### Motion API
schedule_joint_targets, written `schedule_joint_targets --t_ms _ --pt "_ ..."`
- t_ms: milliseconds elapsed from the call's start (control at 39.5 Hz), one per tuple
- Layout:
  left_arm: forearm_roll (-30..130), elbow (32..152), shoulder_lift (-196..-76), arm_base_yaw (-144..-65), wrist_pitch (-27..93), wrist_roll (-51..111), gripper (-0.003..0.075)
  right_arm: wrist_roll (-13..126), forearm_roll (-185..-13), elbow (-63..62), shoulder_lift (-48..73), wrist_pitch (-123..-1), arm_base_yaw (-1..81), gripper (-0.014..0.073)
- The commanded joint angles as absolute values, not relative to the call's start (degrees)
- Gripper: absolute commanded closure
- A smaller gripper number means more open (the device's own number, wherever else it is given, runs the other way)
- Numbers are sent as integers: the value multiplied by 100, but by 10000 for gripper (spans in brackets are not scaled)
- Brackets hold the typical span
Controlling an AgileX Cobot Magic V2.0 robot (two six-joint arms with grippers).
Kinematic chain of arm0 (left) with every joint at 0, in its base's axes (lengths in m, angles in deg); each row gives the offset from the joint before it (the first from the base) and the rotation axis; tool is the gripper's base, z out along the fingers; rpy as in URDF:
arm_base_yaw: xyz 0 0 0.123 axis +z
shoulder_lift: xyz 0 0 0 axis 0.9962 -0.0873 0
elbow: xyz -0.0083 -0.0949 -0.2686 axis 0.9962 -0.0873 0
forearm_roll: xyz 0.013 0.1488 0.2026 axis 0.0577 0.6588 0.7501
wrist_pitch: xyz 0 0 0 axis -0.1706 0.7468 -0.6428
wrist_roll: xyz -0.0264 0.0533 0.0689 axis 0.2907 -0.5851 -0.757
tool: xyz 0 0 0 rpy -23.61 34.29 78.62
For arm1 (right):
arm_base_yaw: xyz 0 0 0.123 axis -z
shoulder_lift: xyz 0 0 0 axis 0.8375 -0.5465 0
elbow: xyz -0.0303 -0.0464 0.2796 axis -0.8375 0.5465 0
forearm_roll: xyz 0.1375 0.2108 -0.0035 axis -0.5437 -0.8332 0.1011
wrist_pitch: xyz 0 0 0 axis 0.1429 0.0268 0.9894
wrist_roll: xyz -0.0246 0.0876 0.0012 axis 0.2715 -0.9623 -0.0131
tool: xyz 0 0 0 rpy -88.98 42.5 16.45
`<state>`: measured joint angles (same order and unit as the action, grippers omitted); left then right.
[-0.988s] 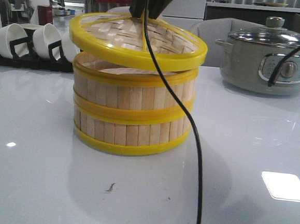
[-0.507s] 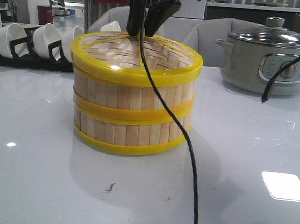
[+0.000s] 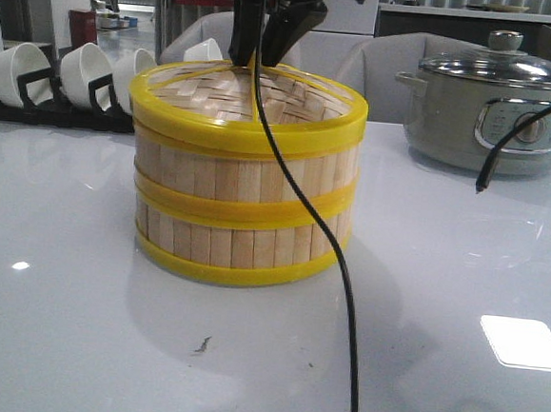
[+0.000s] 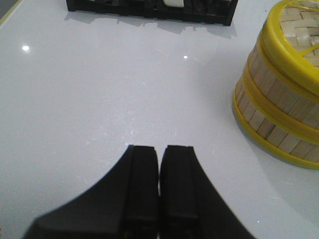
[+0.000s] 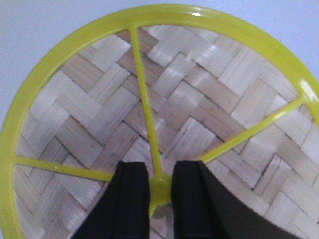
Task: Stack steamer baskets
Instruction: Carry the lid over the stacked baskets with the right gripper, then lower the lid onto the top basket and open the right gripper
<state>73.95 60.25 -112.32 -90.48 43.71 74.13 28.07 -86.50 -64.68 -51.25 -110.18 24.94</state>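
Observation:
Two steamer baskets stand stacked in the middle of the table, the upper one (image 3: 245,170) on the lower one (image 3: 239,241). A woven yellow-rimmed lid (image 3: 248,132) rests on the upper basket. My right gripper (image 3: 256,61) reaches down into the lid from above. In the right wrist view it (image 5: 160,186) is shut on the lid's yellow centre hub (image 5: 160,191), where the spokes meet over the weave (image 5: 99,109). My left gripper (image 4: 159,154) is shut and empty, low over the bare table, with the basket stack (image 4: 279,104) off to one side.
A grey glass-lidded electric pot (image 3: 493,109) stands at the back right. A black rack of white bowls (image 3: 56,79) sits at the back left, also seen from the left wrist (image 4: 149,10). A black cable (image 3: 345,297) hangs in front of the stack.
The lid, tilted above the stack a second ago, has come down flat onto the upper basket. My right gripper came down with it and still holds the hub.

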Motion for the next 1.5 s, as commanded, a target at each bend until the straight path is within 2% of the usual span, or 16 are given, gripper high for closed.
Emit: schedule_joint_targets --t_ms 0,811,912,1065,1115,1470 --pt "7352 6181 -11220 -9038 3907 7448 636 2870 -8619 -6685 -4753 -10607 2509 539" --pt "7352 6181 -11220 -9038 3907 7448 636 2870 -8629 -6685 -4758 -10601 2560 533" --pt "7352 6181 -11220 -9038 3907 7448 636 2870 -8629 -6685 -4758 -10655 2560 449" --pt "7352 6181 -11220 -9038 3907 7448 636 2870 -8629 -6685 -4758 -10642 2560 223" --pt "7352 6181 -11220 -9038 3907 7448 636 2870 -8629 -6685 -4758 -10622 2560 178" --pt "7352 6181 -11220 -9038 3907 7448 636 2870 -8622 -6685 -4692 -10627 2560 160"
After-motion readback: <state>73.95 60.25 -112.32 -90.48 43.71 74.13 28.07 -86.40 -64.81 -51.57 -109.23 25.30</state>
